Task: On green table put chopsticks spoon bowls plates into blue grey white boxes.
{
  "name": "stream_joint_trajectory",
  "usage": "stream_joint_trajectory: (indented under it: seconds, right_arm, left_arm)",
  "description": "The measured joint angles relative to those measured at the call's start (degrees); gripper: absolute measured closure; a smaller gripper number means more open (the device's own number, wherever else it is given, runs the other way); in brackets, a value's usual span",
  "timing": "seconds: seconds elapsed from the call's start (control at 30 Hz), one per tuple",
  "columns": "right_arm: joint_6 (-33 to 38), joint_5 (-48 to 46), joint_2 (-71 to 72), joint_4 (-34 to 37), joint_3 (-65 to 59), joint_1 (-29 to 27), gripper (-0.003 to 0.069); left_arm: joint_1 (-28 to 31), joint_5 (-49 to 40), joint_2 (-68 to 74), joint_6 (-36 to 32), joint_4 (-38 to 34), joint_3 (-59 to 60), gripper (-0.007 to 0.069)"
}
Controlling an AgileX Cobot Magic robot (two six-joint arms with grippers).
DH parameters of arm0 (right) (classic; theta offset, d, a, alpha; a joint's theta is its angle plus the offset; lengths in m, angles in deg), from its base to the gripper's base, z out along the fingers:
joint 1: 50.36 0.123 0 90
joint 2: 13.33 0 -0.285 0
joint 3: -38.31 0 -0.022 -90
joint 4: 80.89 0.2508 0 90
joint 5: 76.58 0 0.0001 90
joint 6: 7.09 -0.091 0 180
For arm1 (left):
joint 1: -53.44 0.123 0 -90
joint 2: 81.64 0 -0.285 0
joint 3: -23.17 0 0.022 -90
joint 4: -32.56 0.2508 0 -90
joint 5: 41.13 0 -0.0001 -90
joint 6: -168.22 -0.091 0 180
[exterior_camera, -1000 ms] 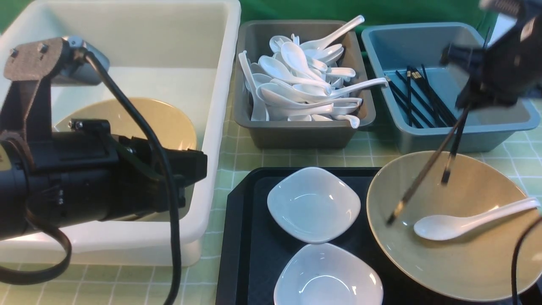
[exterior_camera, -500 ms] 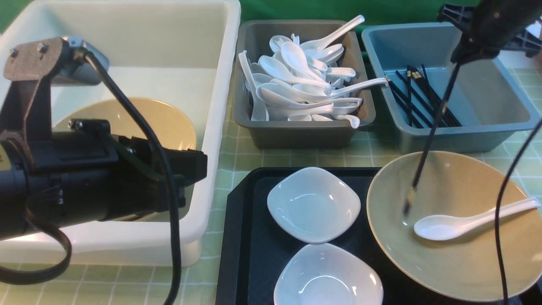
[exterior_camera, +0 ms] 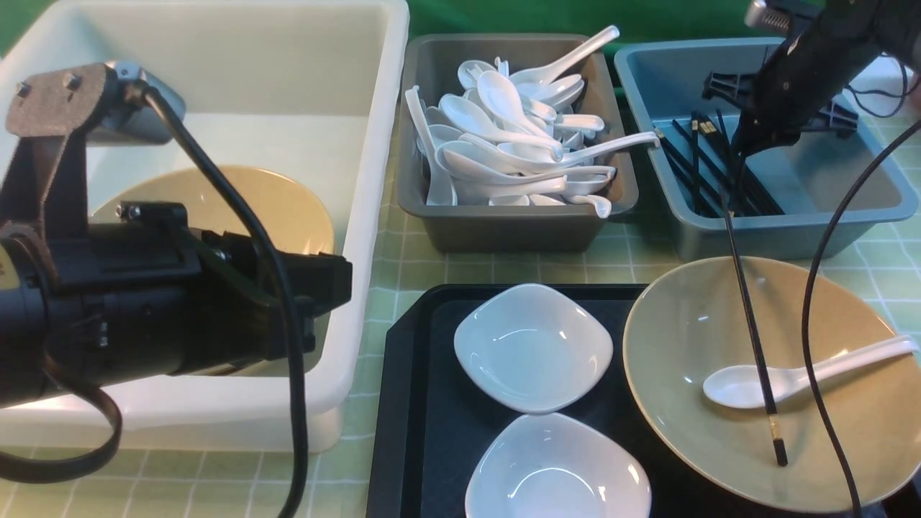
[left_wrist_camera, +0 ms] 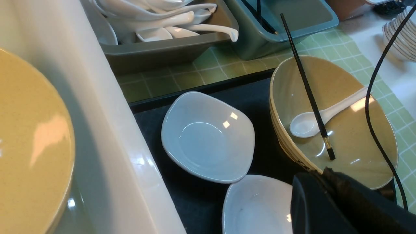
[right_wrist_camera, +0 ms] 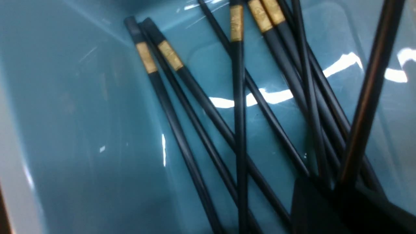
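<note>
My right gripper [exterior_camera: 742, 144] is down inside the blue box [exterior_camera: 791, 234], shut on one black chopstick [right_wrist_camera: 367, 97], among several chopsticks [exterior_camera: 694, 165] lying there. Another chopstick [exterior_camera: 748, 324] is free: it leans on the blue box's front rim, its gold-banded end in the beige bowl [exterior_camera: 669, 338], across the white spoon [exterior_camera: 748, 385]. Two white dishes [exterior_camera: 532, 345] [exterior_camera: 557, 467] sit on the black tray [exterior_camera: 424, 432]. My left gripper [exterior_camera: 342, 288] is shut and empty over the white box [exterior_camera: 216, 72], which holds a yellow plate [exterior_camera: 280, 208].
The grey box [exterior_camera: 518, 230] between the white and blue boxes is piled with white spoons [exterior_camera: 504, 137]. The right arm's black cable [exterior_camera: 813, 324] hangs over the beige bowl. A stack of white dishes [left_wrist_camera: 399, 35] stands beyond the table's right edge.
My right gripper moved from above the beige bowl to the blue box and went down into it. One of its two chopsticks slipped out and now leans into the bowl. The left arm stayed still.
</note>
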Motion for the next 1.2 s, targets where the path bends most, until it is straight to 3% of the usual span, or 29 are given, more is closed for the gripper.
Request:
stream_joint_trajectory:
  seconds: [0.03,0.1,0.13,0.17,0.27,0.43,0.67,0.9,1.1,1.2]
  right_arm:
    - [0.0,-0.11,0.0,0.0,0.19,0.0,0.053]
    - [1.21,-2.0,0.38,0.0,1.15,0.0,0.0447]
    - [1.3,-2.25,0.55,0.0,1.29,0.0,0.044]
    - [1.82,-4.38,1.59,0.0,1.46,0.0,0.0372]
    - [2.31,-8.01,5.02,0.0,1.46,0.0,0.0285]
    - [7.15,-9.53,16.48,-0.1,-6.63,1.52,0.025]
    - [11.66,-11.07,31.81,-2.05,-29.51,10.05,0.0246]
    - [10.99,0.89,41.4,-3.48,-53.65,14.16,0.0255]
    - [9.85,7.66,40.48,-3.93,-60.44,14.1,0.0338]
    - [9.74,10.25,39.3,-3.97,-60.79,14.1,0.0439]
  left_arm:
    - [0.0,0.04,0.0,0.0,0.0,0.0,0.0627]
    - [0.0,0.35,0.0,0.0,0.0,0.0,0.0627]
    - [0.0,0.44,0.0,0.0,0.0,0.0,0.0627]
    - [0.0,0.7,0.0,0.0,0.0,0.0,0.0627]
    - [0.0,0.75,0.0,0.0,0.0,0.0,0.0627]
    - [0.0,0.89,0.0,0.0,0.0,0.0,0.0627]
    - [0.0,1.39,0.0,-1.48,0.17,0.0,0.0627]
    - [0.0,1.18,0.0,-2.9,0.22,0.0,0.0627]
    - [0.0,0.89,0.0,-3.13,0.22,0.0,0.0627]
    - [0.0,0.76,0.0,-3.13,0.22,0.0,0.0627]
